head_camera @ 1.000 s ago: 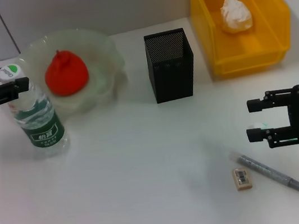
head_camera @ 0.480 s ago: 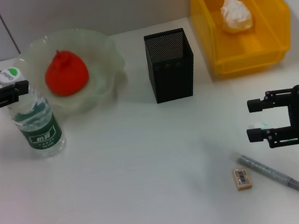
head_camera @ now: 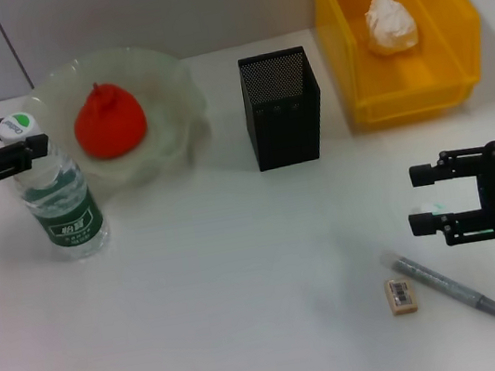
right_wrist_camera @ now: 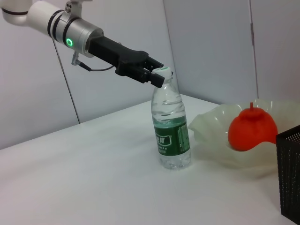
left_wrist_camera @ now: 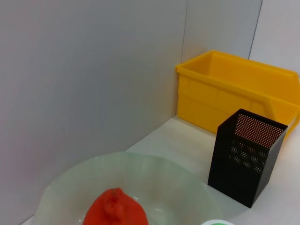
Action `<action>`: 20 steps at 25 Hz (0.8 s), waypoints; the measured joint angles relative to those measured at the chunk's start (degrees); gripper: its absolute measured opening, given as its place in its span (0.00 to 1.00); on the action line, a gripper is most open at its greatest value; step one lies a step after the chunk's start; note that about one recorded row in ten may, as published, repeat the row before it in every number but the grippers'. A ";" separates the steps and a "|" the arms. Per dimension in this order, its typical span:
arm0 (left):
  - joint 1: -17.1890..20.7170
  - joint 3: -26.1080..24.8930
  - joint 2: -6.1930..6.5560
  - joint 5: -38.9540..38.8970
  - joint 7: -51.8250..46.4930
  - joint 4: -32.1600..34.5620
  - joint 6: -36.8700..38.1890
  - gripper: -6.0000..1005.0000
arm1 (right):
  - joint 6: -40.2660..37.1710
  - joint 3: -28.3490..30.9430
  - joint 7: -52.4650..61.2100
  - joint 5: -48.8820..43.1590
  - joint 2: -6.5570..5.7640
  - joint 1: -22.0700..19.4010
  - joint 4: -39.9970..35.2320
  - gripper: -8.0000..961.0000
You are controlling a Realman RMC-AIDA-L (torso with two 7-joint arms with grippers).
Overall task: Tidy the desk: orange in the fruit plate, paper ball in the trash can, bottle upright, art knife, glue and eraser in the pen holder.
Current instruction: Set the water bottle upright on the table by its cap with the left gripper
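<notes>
Now upright, the bottle (head_camera: 59,198) has stopped tilting; left gripper (head_camera: 18,152) fingers still pinch its cap.

Compared with a second earlier, the bottle (head_camera: 58,192) stands nearer upright: its base sits further toward 9 o'clock on the bench (head_camera: 244,280). The left tool (head_camera: 17,147), clamped at the cap, has drawn slightly toward 6 o'clock. Over the last half second, almost nothing shifts.

left hand (head_camera: 23,147) closed, raised | right hand (head_camera: 424,198) open, raised
</notes>
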 joint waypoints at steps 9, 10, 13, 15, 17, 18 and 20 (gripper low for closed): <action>0.02 0.00 -0.18 0.37 0.31 -0.05 -0.20 0.47 | 0.00 0.08 0.00 0.00 0.02 0.00 0.06 0.73; 0.03 -0.01 -0.20 0.41 0.31 -0.05 -0.25 0.47 | 0.00 0.08 0.00 0.00 0.03 0.00 0.06 0.73; 0.06 -0.01 -0.23 0.50 0.31 -0.04 -0.35 0.47 | 0.01 0.08 0.21 0.00 0.05 0.00 0.06 0.73; 0.06 -0.01 -0.24 0.51 0.31 0.00 -0.36 0.47 | 0.01 0.03 0.38 0.00 0.06 0.00 0.06 0.73; 0.07 -0.01 -0.24 0.53 0.31 0.02 -0.35 0.47 | 0.01 -0.01 0.42 0.00 0.07 0.00 0.06 0.73; 0.08 -0.01 -0.24 0.53 0.30 0.04 -0.36 0.47 | 0.01 -0.03 0.47 0.00 0.07 0.00 0.06 0.73; 0.09 -0.01 -0.24 0.53 0.09 0.06 -0.35 0.52 | 0.01 -0.05 0.49 0.00 0.09 0.00 0.06 0.73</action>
